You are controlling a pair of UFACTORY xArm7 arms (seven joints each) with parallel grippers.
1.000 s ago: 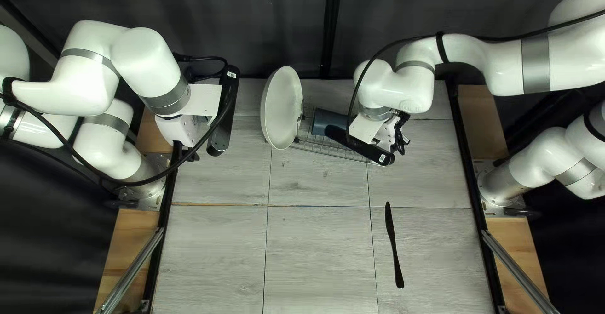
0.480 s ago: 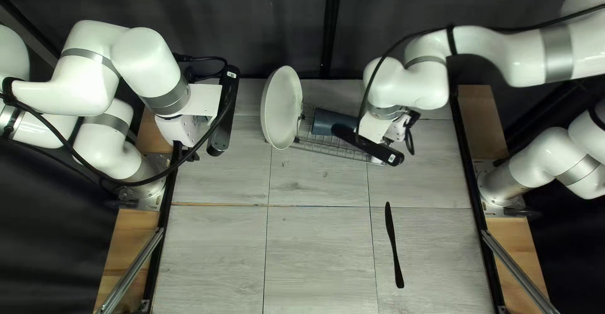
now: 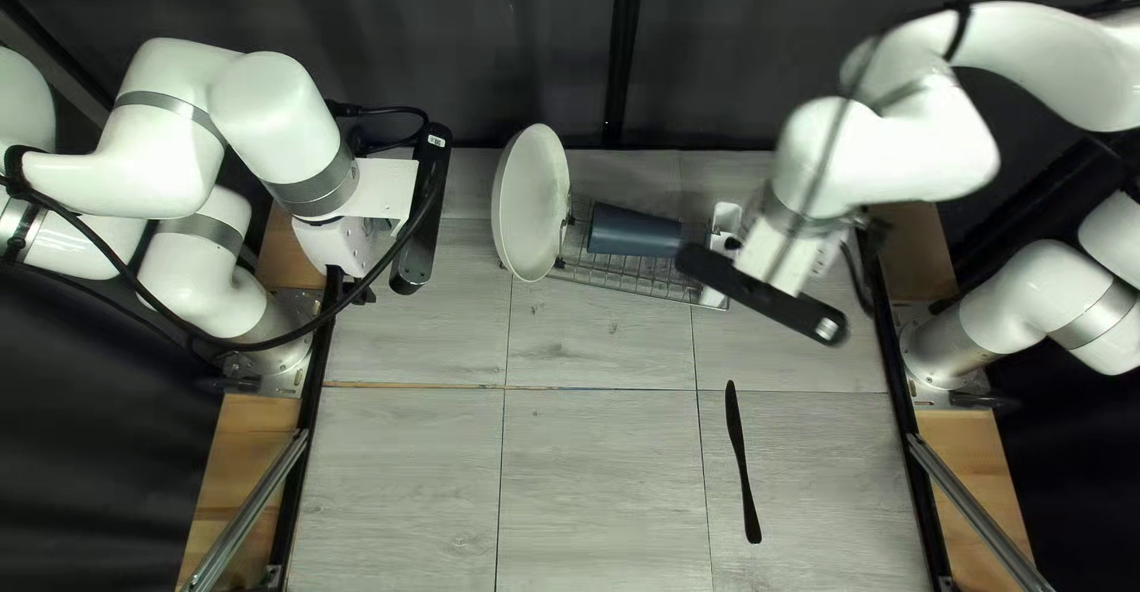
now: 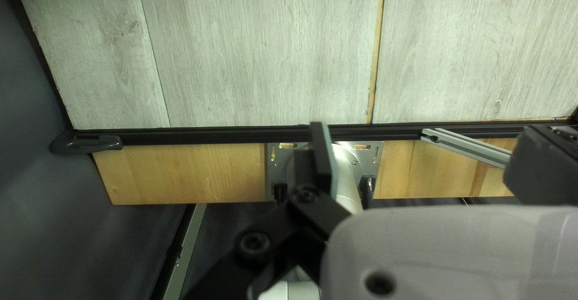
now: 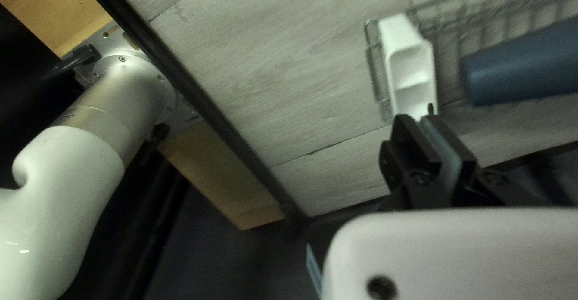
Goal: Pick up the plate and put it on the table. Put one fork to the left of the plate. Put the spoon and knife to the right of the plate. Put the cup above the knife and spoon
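Dark curtain (image 3: 463,46) behind, pale wood-grain worktop (image 3: 606,461) in front, and here's the right gripper (image 3: 760,257), up over the right end of the wire rack (image 3: 635,289)! In its wrist view, the right gripper (image 5: 426,122) has its jaws pinched close together on a slim dark piece (image 5: 430,108); only the tip shows, so which utensil it is, I cannot tell.

Down the worktop, the black knife (image 3: 741,456) lies lengthwise, right of the middle, towards the near edge. Up at the rack, the white plate (image 3: 534,203) stands tipped on its edge at the left end. Beside it the dark blue cup (image 3: 633,232) lies on its side in the wires, and the white holder (image 3: 727,214) sits at the right end, just ahead of those pinched jaws in the wrist view.

Over on the far left, the left gripper (image 3: 350,287) is well apart from plate and rack. Its own wrist view has the left gripper (image 4: 424,143) with jaws spread wide, nothing between them, above the worktop's left edge and the wooden strip (image 4: 192,170) by its arm's base.
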